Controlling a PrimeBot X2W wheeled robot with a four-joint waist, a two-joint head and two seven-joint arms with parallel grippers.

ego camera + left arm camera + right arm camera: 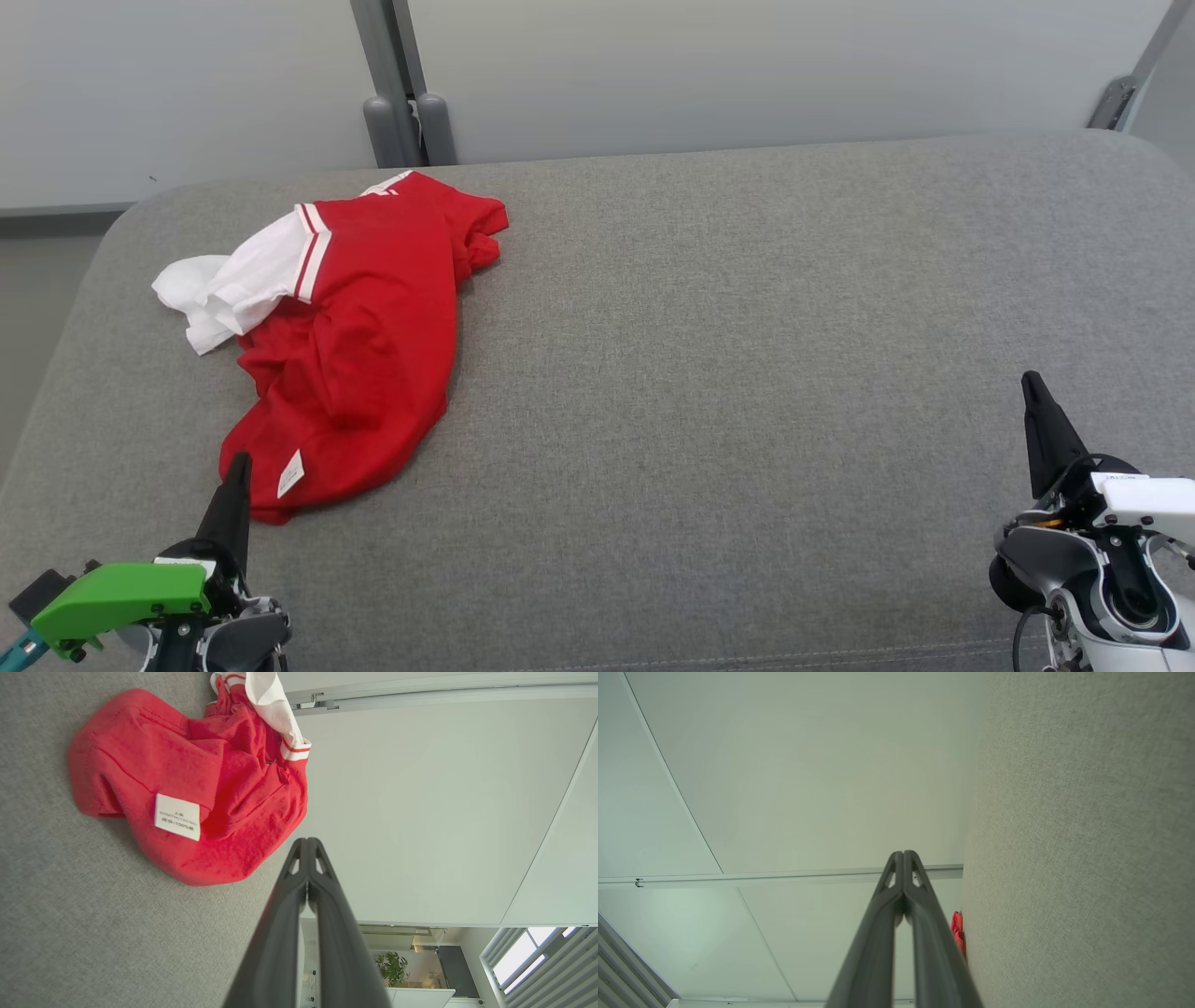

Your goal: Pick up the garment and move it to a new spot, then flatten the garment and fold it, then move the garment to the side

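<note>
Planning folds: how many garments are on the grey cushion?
1: the red-and-white garment lies crumpled on the cushion's left side, beyond the left end effector. Folds could hide more.

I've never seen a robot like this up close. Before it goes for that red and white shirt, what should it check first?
1. Is the garment in plain sight, lying crumpled on the grey surface? ok.
2. Is the garment free of anything lying on top of it? ok.
3. Is the left gripper close to the garment's near hem? ok.
4. Is the left gripper open and ready to grasp? not ok, shut.
5. Is the right gripper open and close by? not ok, shut and far off.
6. Is there bare grey surface for a new spot? ok, to the garment's right.
</note>
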